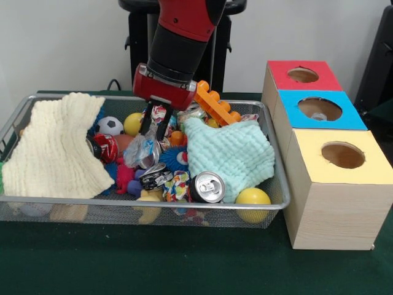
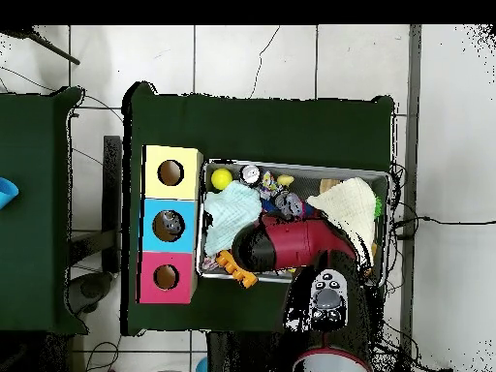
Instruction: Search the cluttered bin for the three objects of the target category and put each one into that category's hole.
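Nearest me in the wire bin [image 1: 258, 207]: yellow ball [image 1: 253, 197], silver can [image 1: 207, 187] lying end-on, no label I can read. Behind, mint cloth [image 1: 230, 153]. Farther, gripper [image 1: 155, 130] down in clutter, fingers narrow; grasp unclear. Three-hole box [image 1: 331, 178] beside the bin.

The wall [image 1: 55, 49] behind was plain and white. The counter [image 2: 262, 116] had a dark green cloth on top. The floor [image 2: 252, 58] had big pale tiles, with thin black cables [image 2: 441, 221] lying across them

The red and black arm [image 1: 178, 37] reached steeply down, its gripper [image 1: 155, 132] fingers slightly parted, pointing downward.
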Controlling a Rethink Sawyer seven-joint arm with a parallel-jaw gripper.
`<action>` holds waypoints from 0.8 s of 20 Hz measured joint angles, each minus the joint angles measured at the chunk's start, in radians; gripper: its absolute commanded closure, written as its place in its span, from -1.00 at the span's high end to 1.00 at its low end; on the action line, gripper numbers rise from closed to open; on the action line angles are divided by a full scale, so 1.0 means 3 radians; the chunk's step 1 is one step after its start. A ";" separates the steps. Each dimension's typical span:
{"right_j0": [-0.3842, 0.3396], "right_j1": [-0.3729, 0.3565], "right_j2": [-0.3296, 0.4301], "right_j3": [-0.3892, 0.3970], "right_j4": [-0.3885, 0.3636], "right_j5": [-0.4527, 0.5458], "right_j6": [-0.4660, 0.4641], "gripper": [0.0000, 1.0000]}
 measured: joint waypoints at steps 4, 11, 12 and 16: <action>-0.0009 -0.0045 0.0008 0.0001 0.0000 0.0082 0.0000 -1.00; -0.0055 -0.0231 0.0055 0.0027 -0.0001 0.0352 0.0000 -1.00; -0.0059 -0.0256 0.0064 0.0030 -0.0001 0.0385 0.0000 -1.00; -0.0077 -0.0378 0.0122 0.0043 -0.0001 0.0545 0.0000 -1.00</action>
